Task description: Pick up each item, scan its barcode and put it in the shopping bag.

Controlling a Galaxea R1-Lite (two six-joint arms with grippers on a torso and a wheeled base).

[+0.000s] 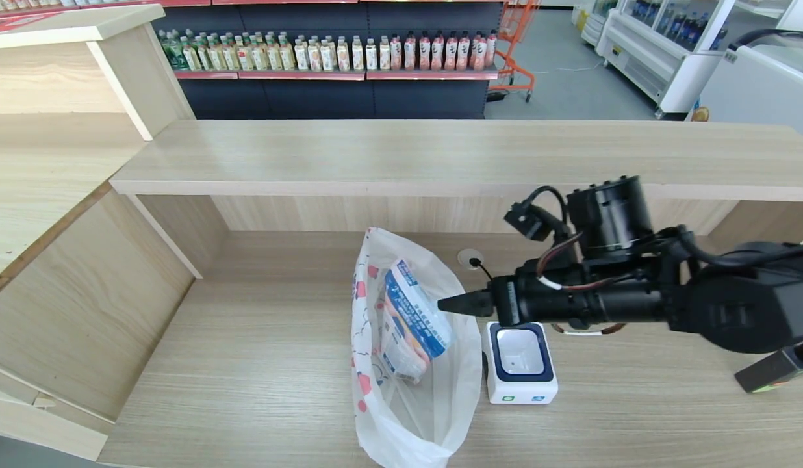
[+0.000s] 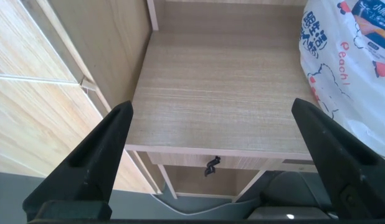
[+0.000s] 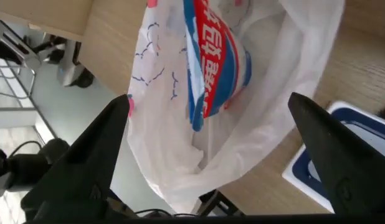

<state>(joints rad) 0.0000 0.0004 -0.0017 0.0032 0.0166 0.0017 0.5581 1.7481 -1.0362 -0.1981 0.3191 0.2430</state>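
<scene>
Since the fingers of the right gripper stand wide apart and empty at the bag's mouth, the drop looks done. The crinkly blue-and-white packet leans inside the thin, translucent shopping bag, left of the boxy white scanner on the woodgrain counter. Next calls for drawing clear. The left gripper is spread too, empty.

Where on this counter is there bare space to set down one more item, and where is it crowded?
Bare wood lies between the left side panel and the shopping bag, and right of the scanner. The upper ledge is bare. Crowded: bag, scanner and right gripper close together.
</scene>
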